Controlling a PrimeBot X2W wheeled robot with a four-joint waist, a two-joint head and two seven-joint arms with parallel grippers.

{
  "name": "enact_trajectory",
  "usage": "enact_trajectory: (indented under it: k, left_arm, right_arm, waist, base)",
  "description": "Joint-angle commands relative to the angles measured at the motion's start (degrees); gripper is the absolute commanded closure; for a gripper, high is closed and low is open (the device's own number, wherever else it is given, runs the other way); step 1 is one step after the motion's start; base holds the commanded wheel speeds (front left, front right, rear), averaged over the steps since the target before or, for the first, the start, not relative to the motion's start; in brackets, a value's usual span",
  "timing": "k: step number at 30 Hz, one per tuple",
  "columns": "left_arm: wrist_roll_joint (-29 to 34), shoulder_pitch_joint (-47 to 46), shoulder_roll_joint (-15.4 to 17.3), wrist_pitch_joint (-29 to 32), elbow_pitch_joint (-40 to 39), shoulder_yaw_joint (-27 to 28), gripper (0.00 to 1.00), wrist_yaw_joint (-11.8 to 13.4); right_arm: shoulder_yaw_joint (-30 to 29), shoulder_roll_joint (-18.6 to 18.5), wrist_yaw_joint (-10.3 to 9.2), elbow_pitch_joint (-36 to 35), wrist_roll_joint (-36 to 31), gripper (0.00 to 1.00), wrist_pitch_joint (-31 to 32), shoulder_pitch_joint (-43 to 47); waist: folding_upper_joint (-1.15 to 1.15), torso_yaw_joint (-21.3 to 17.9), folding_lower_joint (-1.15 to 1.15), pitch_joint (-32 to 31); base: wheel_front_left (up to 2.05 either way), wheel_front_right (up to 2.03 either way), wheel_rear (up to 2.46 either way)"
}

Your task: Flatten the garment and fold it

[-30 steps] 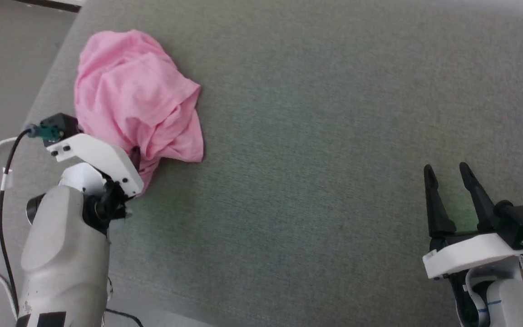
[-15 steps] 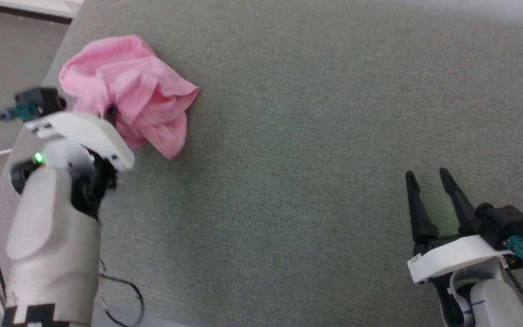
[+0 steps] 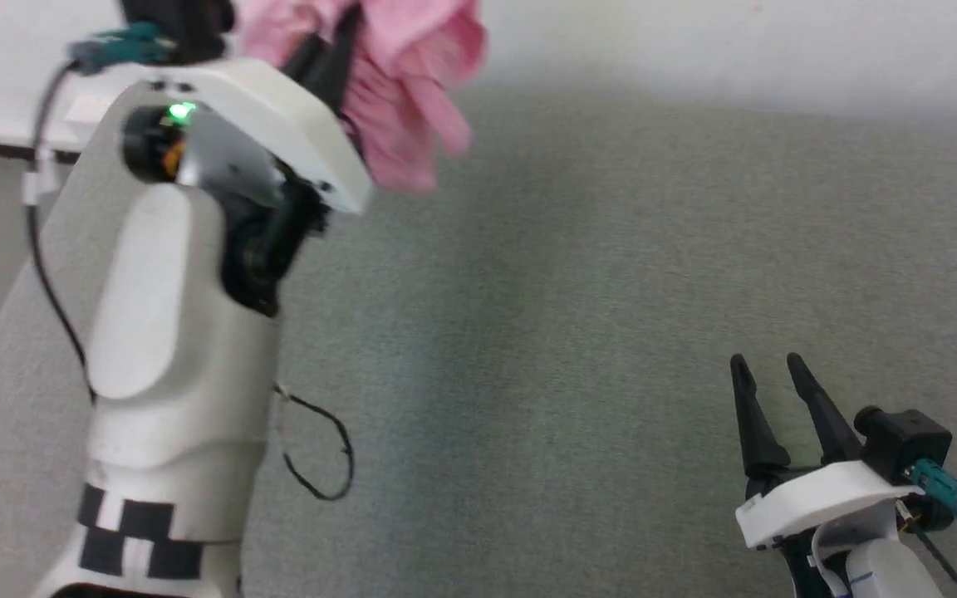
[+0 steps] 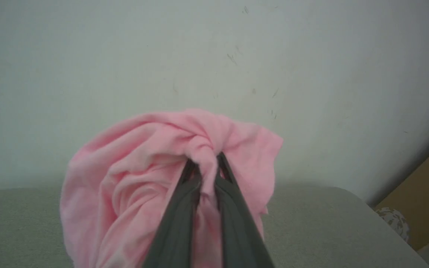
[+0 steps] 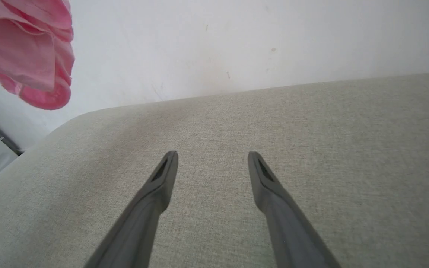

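Up has come the left arm since a second ago: the garment, which lay crumpled on the grey-green fabric surface near its left edge, now hangs bunched in the air at the top of the head view. That view has itself tilted upward, so a white wall shows behind the surface.

The left gripper has its two dark fingers pressed together on a gathered fold of the pink cloth. In the left wrist view the left gripper pinches a twisted ridge of the garment, and the rest of the cloth balloons around and below the fingers in loose folds. A green light glows on the left wrist, and a thin black cable loops beside the forearm.

The right gripper sits low at the right over the bare surface, well apart from the cloth, with its fingers spread and nothing between them. In the right wrist view the right gripper points across the surface, and the garment hangs at the upper left, its lowest visible fold clear of the surface.
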Motion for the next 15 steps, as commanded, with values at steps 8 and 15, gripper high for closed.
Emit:
enact_trajectory:
  k: [8,15]
  left_arm:
    - [-4.08,9.84,-3.49,2.56,3.47,-9.24,1.0,-1.08]
    - [-12.09,17.72,-3.88,2.66,8.7,-19.55,1.0,0.63]
  right_arm:
    - [-1.2,0.04,-0.05,0.92,0.8,0.0,-0.62,1.28]
    - [-0.77,0.04,-0.05,0.23,1.61,0.0,-0.63,1.15]
  waist:
    - [0.0,-6.15,0.01,-2.82]
    - [0.0,-7.5,0.01,-2.42]
  base:
    - [0.0,0.0,0.0]
    - [0.0,0.0,0.0]
